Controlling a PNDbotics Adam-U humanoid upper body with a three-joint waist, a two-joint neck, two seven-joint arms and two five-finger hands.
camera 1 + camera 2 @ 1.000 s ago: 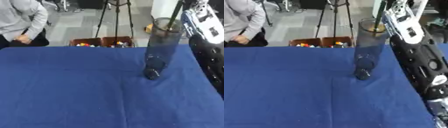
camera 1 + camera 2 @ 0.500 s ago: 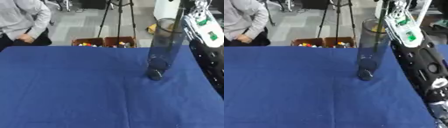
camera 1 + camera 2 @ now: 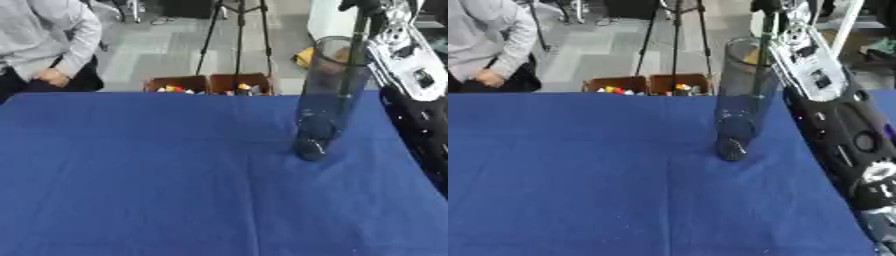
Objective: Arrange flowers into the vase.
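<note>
Your vase (image 3: 325, 95), a tall clear cylinder, stands upright on the blue cloth (image 3: 175, 180) toward the table's right side, with a dark stem (image 3: 354, 65) running down into it from above the rim. Your right hand (image 3: 372, 7) sits at the top of that stem, at the frame's upper edge; it looks closed round the stem, though most of the hand is cut off and the fingers are hard to make out. The right eye view shows more of your right arm (image 3: 833, 115): the white forearm panel and the black, silver-jointed section down to the lower right corner, which the left eye view clips. Any flower head is out of frame. Your left hand shows in neither view. Two brown boxes (image 3: 649, 84) of small coloured bits sit beyond the table's far edge.
</note>
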